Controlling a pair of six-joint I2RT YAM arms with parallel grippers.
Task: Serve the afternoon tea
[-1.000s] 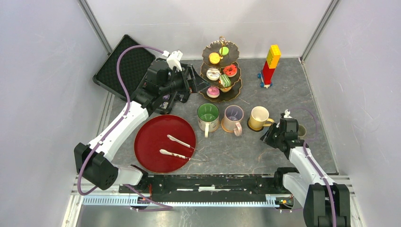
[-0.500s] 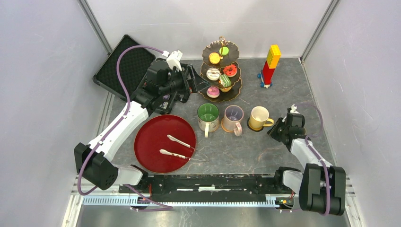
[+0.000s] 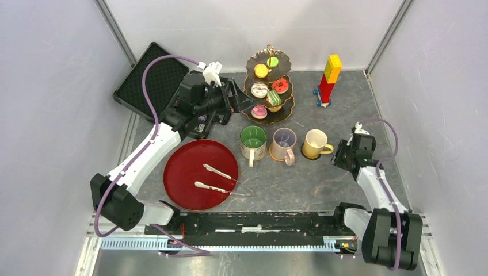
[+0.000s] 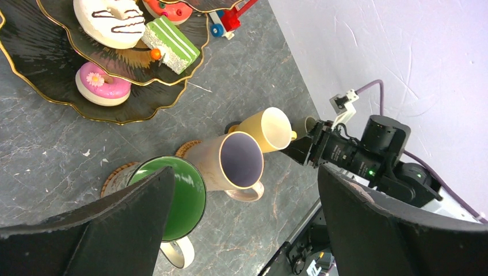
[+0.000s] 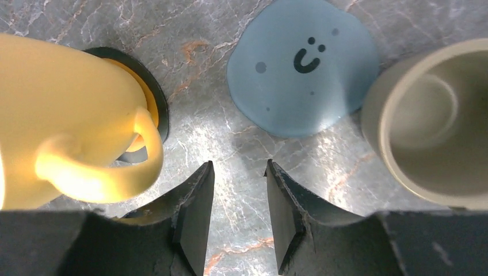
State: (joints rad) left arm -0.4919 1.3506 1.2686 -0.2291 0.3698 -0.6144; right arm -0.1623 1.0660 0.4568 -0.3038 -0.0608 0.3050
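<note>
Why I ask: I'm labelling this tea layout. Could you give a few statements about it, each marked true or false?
The yellow mug stands on a dark coaster: true.
The blue smiley coaster carries the grey mug: false, it is bare; the mug stands beside it.
The tongs lie on the red tray: true.
The right tool grips the yellow mug's handle: false, its jaws are open and empty.

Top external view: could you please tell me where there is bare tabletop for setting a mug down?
Free: the strip in front of the mugs, between red tray and right arm; also between stand and block tower. Crowded: between stand and mugs, near the left end effector.
</note>
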